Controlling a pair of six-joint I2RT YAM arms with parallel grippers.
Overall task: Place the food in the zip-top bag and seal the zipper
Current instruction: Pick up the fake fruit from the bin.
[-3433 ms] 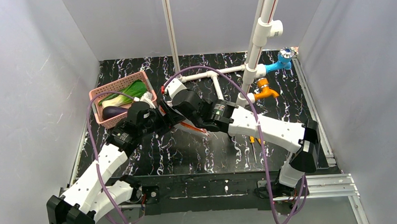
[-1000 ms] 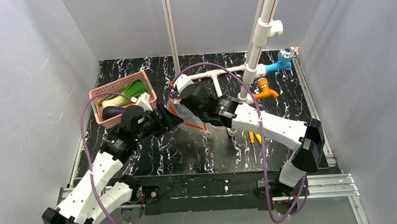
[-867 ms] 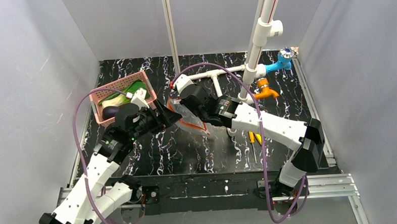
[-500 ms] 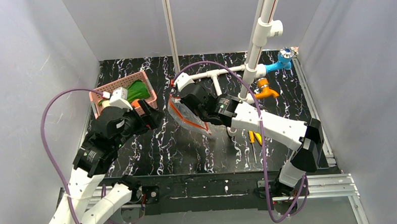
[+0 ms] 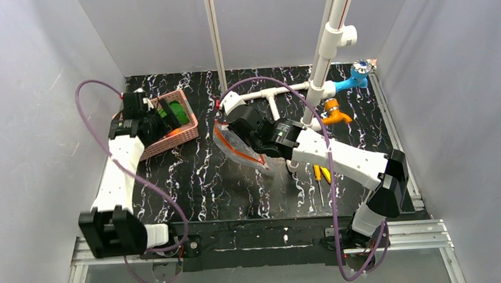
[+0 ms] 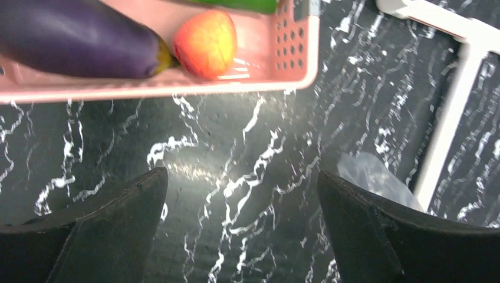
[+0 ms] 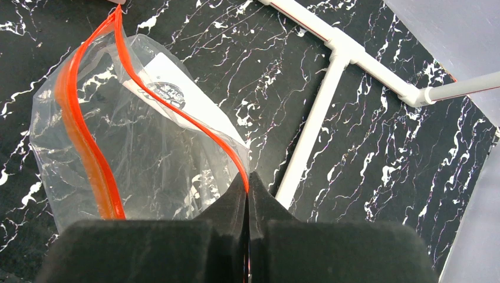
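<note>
The clear zip-top bag hangs with its mouth gaping, and my right gripper is shut on its red-orange zipper. In the top view the bag sits mid-table under that gripper. My left gripper is over the pink basket, where green bok choy leaves show. The left wrist view shows the purple eggplant, the orange-red tomato and a green piece in the basket. The left gripper is open and empty just outside the rim.
A white pipe frame lies behind the bag, with an upright pipe, a blue valve and an orange valve. Yellow-handled tools lie right of the bag. Grey walls close in on three sides.
My left gripper has opened wider and swung left and back to the basket. The right gripper keeps its hold on the zipper and has hardly moved.
</note>
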